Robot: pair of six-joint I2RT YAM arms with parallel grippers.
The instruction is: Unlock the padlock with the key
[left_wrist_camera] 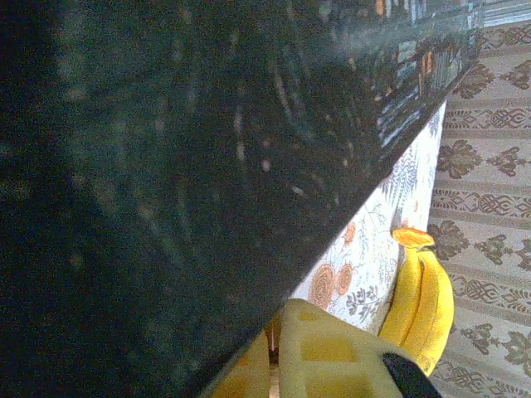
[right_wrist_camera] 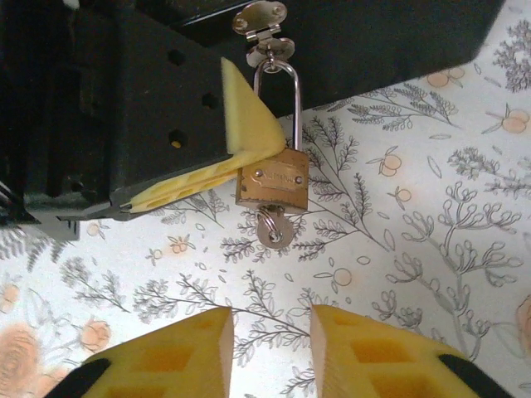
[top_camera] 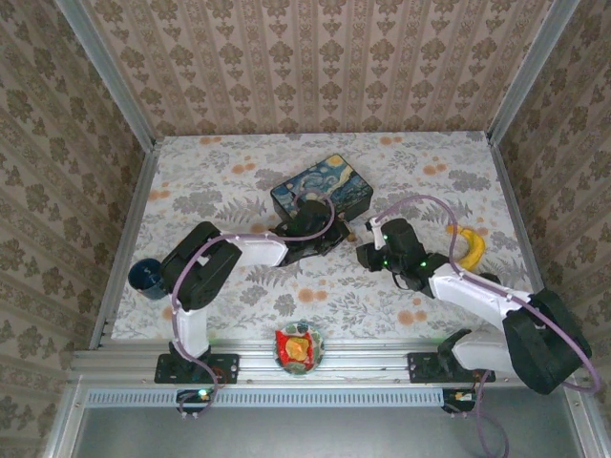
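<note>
The key [right_wrist_camera: 270, 228] is seated at six o'clock of the padlock [right_wrist_camera: 272, 184], shackle [right_wrist_camera: 296, 108] unreleased; right hand [right_wrist_camera: 271, 332] is spread, left hand [right_wrist_camera: 228, 155] pressed together.

A small brass padlock [right_wrist_camera: 272, 184] hangs by its silver shackle [right_wrist_camera: 296, 108] from the hasp [right_wrist_camera: 261, 25] of a dark tin [right_wrist_camera: 373, 41], with a key [right_wrist_camera: 272, 230] in its underside. The left gripper [right_wrist_camera: 249, 157], fingers pinched together, touches the padlock's upper left corner. Below, the right gripper [right_wrist_camera: 271, 332] hovers over the floral bench [right_wrist_camera: 415, 207], its yellow fingers [right_wrist_camera: 178, 356] parted with nothing between them.
</note>
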